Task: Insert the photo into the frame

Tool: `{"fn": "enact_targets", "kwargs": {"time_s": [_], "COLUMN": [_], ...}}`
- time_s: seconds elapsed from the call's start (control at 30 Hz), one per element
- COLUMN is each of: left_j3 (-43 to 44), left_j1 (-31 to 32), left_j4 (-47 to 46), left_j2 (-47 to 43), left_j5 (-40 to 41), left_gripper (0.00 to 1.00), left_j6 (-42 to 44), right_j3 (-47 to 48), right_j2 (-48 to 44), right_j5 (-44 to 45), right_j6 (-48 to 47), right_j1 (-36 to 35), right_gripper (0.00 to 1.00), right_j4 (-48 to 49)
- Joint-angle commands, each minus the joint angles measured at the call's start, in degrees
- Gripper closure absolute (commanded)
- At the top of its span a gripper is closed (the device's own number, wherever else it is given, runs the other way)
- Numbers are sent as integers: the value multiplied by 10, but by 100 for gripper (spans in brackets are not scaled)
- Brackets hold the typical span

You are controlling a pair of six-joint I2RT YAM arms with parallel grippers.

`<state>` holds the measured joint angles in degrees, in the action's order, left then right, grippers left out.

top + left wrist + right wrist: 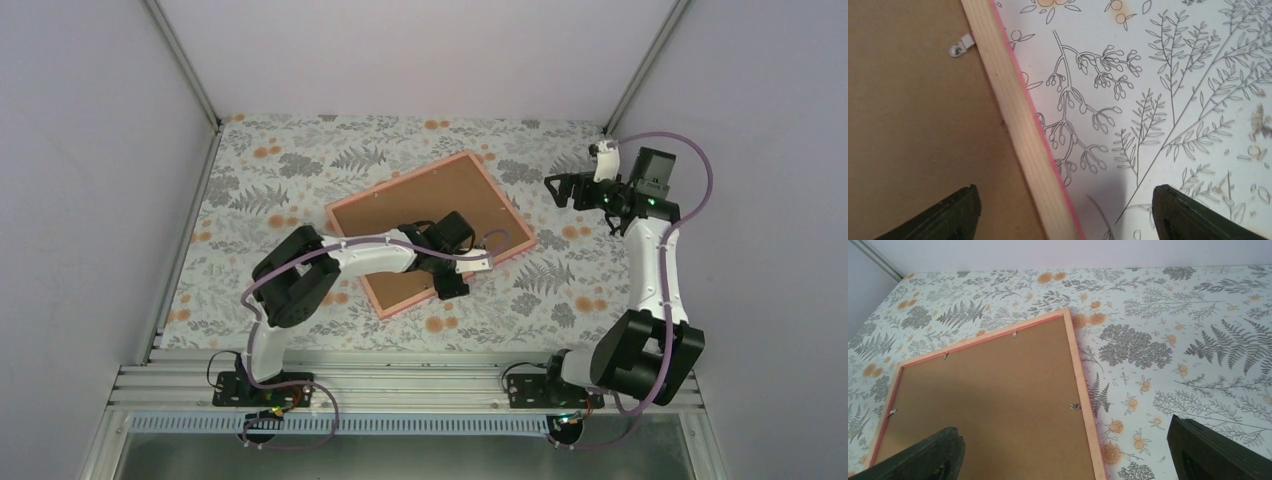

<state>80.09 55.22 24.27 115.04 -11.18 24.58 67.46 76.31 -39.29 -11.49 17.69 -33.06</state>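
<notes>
Frame (pixel 1081 385): lying back-up on the desk (pixel 560 290).
Left gripper (pixel 1064 192): I'm holding it spread wide over the frame's edge, gripping nothing.
Right gripper (pixel 558 188): gaping empty, apart from the frame.

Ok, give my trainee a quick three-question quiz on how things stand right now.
1. True or false: the frame lies with its brown backing board facing up.
2. Which gripper hangs over the frame's edge, one finger above the board and one above the table? A: the left gripper. B: the right gripper.
3. Fill in: small metal ___ sit along the frame's inner edge, over the board.
Key: 1 true; 2 A; 3 clips.
</notes>
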Motion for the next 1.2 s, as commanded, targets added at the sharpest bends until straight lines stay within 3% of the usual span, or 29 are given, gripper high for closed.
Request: {"fn": "enact_targets", "kwargs": {"time_s": [0.0,0.13,0.47,0.57,0.63,0.77,0.87,1.17], "left_j3": [-3,-1,-14,-4,9,58,103,280], "left_j1": [22,23,20,8,-5,-39,-60,-123], "left_j4": [-35,-42,-7,10,26,77,121,259], "left_j2": [20,34,47,33,22,4,3,27], "left_j5": [44,74,90,69,47,-24,-72,-220], "left_gripper": [19,33,86,97,98,98,98,98], "left_j6": [-19,-20,-26,-24,-23,-31,-30,-30], "right_j3": [-18,-20,-40,-51,-52,-31,-46,-219], "right_j2": [-23,-14,-2,5,11,32,20,-154], "right_j5": [-30,-33,14,14,-10,-80,-85,-22], "right_j6": [2,-19,-104,-125,-176,-364,-442,-665], "right_j1": [1,0,-1,-1,-1,-3,-15,-77], "right_gripper": [0,0,0,0,0,0,0,6], "right_j4": [19,21,63,80,58,-74,-105,-12]}}
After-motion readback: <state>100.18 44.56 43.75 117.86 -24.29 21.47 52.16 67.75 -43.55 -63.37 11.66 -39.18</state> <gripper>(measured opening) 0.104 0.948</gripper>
